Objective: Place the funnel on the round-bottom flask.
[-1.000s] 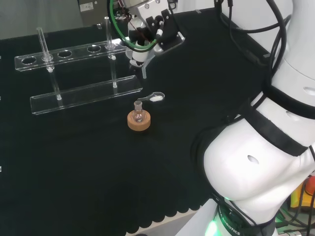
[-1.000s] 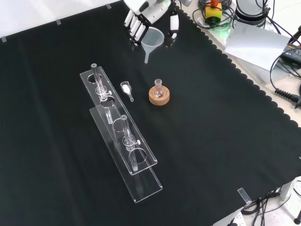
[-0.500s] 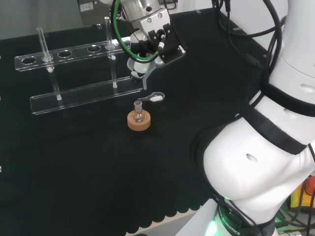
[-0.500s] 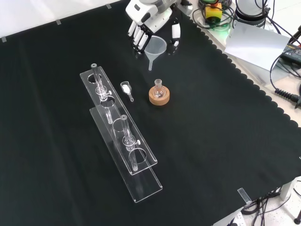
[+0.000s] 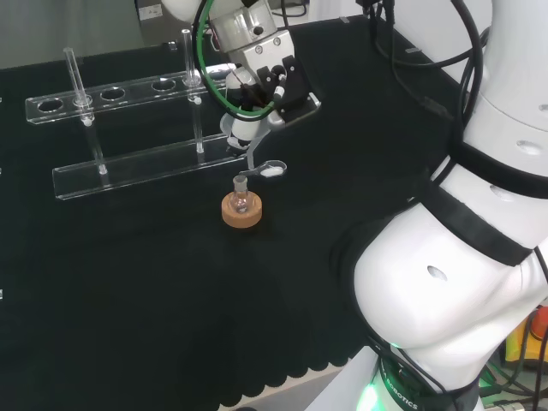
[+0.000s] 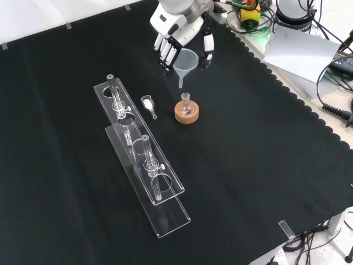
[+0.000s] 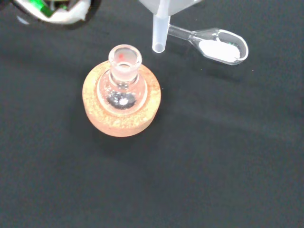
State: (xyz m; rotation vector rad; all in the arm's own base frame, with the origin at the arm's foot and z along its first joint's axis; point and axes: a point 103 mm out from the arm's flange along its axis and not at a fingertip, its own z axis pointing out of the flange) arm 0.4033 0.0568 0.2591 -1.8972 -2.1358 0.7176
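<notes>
A small clear round-bottom flask [image 6: 185, 104] [image 5: 241, 195] [image 7: 123, 80] stands upright in a cork ring [image 6: 186, 113] [image 5: 242, 211] [image 7: 121, 116] near the middle of the cloth. The hand [image 6: 177, 34] [image 5: 257, 73] is shut on a translucent white funnel [image 6: 186, 62] [image 5: 243, 135] [image 7: 164, 19], held spout down in the air. In the front view the spout tip hangs just above and slightly beyond the flask's neck. In the wrist view the spout end sits beside the flask's mouth, not over it.
A clear glass scoop holding white powder [image 6: 148, 105] [image 5: 270, 169] [image 7: 217, 45] lies on the cloth close to the flask. A clear two-tier tube rack [image 6: 144, 160] [image 5: 128, 128] with a few tubes stands beyond it. The arm's white links [image 5: 462, 257] rise at the head view's right.
The hand has carried the funnel down and toward the flask, so the spout now hangs close to the flask's neck. Flask, scoop and rack have not moved.
</notes>
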